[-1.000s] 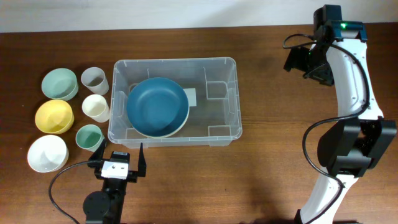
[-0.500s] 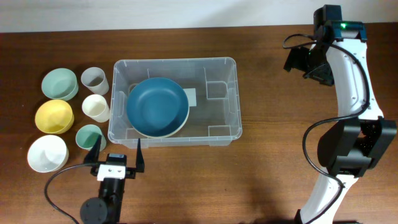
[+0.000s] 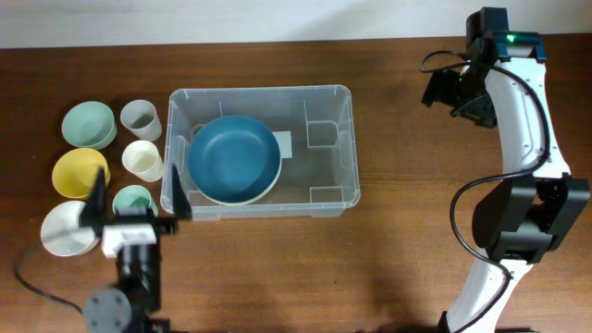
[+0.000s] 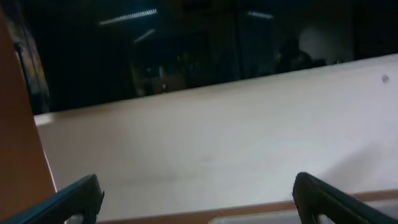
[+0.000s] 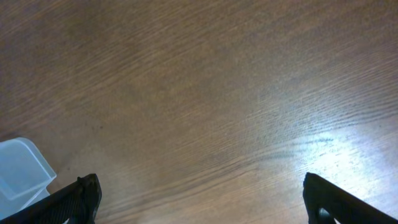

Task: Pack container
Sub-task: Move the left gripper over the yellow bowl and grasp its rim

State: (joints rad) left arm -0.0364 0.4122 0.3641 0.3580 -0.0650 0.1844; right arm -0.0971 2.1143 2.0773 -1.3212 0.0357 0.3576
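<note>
- Right now the container [image 3: 344,139] sits mid-table, its long side running left to right. A blue bowl [image 3: 234,159] fills its left half, while the right half is bare.
- Your left gripper [image 3: 136,185] is spread wide and holds nothing. From above, its fingers frame the teal cup [image 3: 132,198], just beside the container's near-left corner.
- Don't trust that framing, though. The left wrist camera shows a pale wall [image 4: 205,143] with dark glass above it, so I judge the gripper to be tipped up and raised, not yet down on the cup.
- Pitch the wrist down first, until the cup shows between the fingers in that view.
- Pick the teal cup, since it is the nearest piece. The cream cup [image 3: 143,159] and white bowl [image 3: 69,228] stand near it, so come down straight to avoid nudging either.
- Pinch one wall of the cup, with one finger inside and one outside. That likely gives a surer hold than spanning the whole rim.
- Lift well clear of the container's rim before you cross, then set the cup down in the bare right half — not on the blue bowl.
- The grey cup [image 3: 141,116], green bowl [image 3: 89,124] and yellow bowl [image 3: 80,172] can wait.
- Your right gripper [image 5: 205,202] is also spread and empty. It hangs over bare table [image 3: 398,259], well apart to the right, so leave it there.
</note>
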